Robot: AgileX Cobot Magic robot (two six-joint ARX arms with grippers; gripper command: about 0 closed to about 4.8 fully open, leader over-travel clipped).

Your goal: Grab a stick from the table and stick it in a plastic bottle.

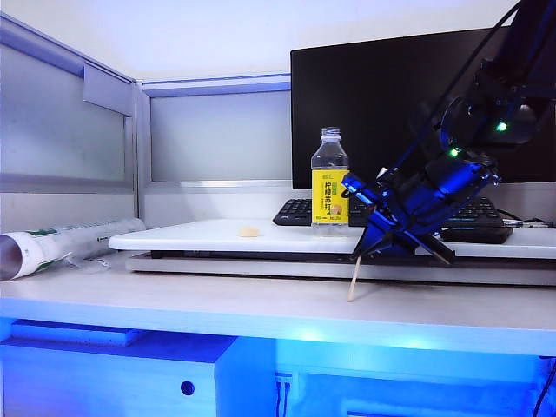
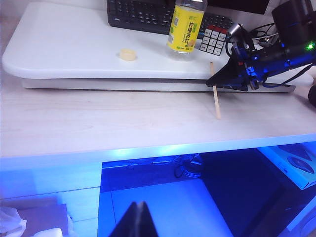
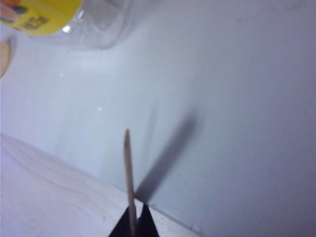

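From the outside camera, the front of the pale table (image 1: 174, 304) lay nearest, with blue light glowing under it. A raised white board (image 1: 217, 236) sat on it. The stick (image 1: 354, 280) leaned at the board's front edge, its low end on the table. The right gripper (image 1: 375, 246) was pinched shut on its upper part. The plastic bottle (image 1: 330, 182) stood on the board, close behind the gripper. A small beige lump (image 1: 249, 231) lay to its left. A white tube (image 1: 61, 245) lay at the far left, cut off by the edge. A dark screen (image 1: 382, 95) stood behind.

In the left wrist view, the left gripper (image 2: 136, 220) showed as a dark tip, pressed together, in front of the table, above the height of its top.

In the right wrist view, the black fingertips (image 3: 145, 222) pinched the stick; the bottle was blurry and cut off.
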